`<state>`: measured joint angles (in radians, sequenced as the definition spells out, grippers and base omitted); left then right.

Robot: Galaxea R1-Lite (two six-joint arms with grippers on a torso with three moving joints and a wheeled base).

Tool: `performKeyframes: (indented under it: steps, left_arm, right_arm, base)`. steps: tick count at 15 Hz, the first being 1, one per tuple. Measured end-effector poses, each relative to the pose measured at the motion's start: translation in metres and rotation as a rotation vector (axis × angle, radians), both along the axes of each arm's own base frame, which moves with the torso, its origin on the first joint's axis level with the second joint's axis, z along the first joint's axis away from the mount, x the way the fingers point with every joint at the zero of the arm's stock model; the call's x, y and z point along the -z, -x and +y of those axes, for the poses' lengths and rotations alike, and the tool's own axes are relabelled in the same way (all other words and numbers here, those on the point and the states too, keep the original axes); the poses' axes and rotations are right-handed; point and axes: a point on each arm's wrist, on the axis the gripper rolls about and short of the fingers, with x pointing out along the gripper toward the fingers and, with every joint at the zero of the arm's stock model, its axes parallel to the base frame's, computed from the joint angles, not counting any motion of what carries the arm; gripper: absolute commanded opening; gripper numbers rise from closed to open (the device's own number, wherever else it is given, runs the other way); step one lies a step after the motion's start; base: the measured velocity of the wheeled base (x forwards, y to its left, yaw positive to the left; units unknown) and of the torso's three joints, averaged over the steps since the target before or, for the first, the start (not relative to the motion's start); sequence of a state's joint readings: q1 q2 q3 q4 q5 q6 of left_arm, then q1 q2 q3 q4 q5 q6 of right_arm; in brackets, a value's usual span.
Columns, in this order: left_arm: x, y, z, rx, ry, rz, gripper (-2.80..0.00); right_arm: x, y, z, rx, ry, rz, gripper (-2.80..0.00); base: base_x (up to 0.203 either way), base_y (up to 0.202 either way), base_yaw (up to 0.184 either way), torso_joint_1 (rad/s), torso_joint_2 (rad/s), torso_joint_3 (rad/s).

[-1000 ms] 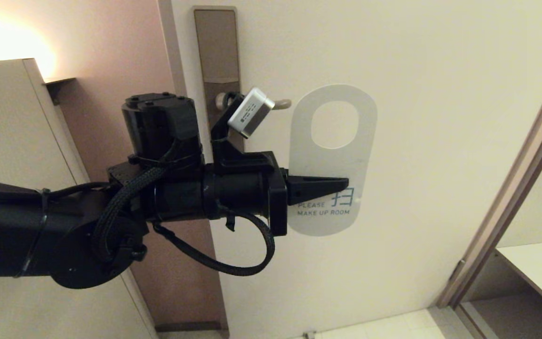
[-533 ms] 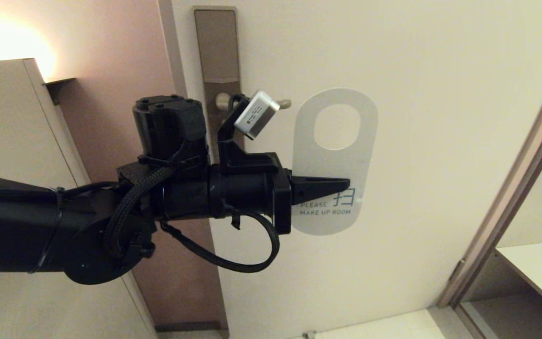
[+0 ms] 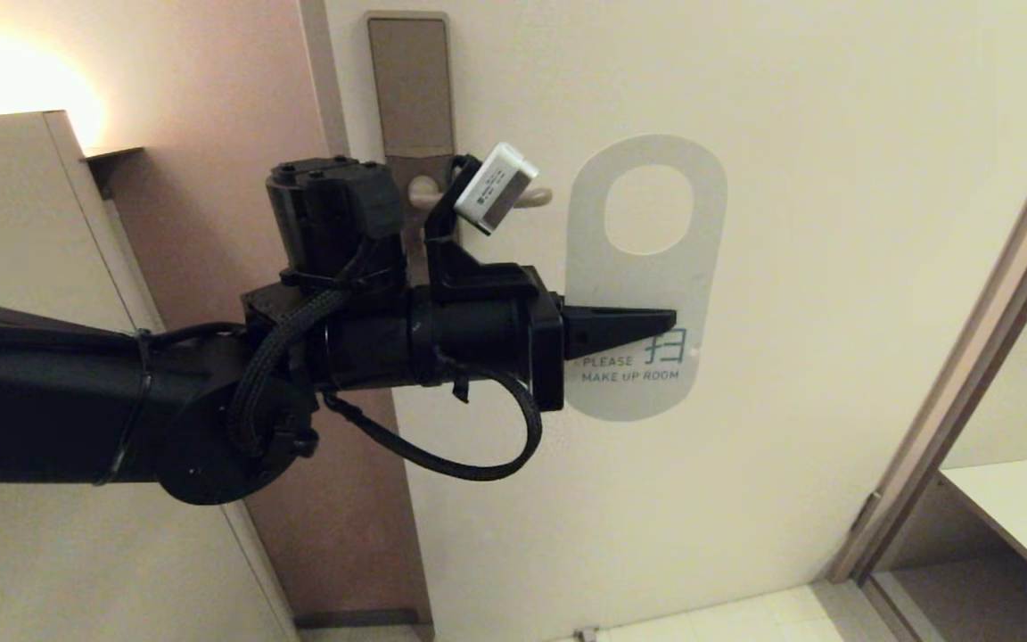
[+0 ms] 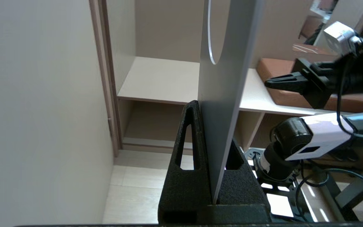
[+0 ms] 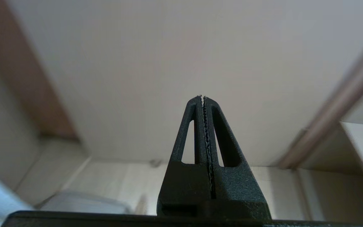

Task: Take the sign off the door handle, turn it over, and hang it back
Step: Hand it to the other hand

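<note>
White sign (image 3: 645,285), "MAKE UP ROOM" side showing, clamped in the left end effector (image 3: 665,321), hole above it.

The left arm (image 3: 32,392) is matte black, wrapped with a braided black cable (image 3: 442,455) looping at 6 o'clock under the wrist; a small silver-white camera box (image 3: 496,188) sits at 12 o'clock on a black bracket, and the black jaws are tapered with triangular cut-outs

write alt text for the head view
The left gripper is shut on a white door sign reading PLEASE MAKE UP ROOM, held upright against a pale door, beside and clear of the door handle.
</note>
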<state>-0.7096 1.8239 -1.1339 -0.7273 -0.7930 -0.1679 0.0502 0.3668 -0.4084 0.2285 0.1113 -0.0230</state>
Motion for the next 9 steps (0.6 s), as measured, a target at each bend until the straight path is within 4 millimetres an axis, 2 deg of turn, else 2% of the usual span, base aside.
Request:
performKeyframes:
  steps: [4,9]
  left_arm:
    - [0.003,-0.004,-0.003,0.003,-0.003,0.005,-2.8]
    - [0.001,-0.014,-0.013,0.007,0.009,-0.007,-2.8]
  right_arm:
    - [-0.013,-0.026,0.004,-0.113,-0.021,0.047,-2.8]
    - [-0.024,-0.071,0.009,-0.228,-0.046,0.054,-2.8]
  base:
    - [0.0,0.0,0.0,0.0,0.0,0.0]
    - [0.0,0.0,0.0,0.0,0.0,0.0]
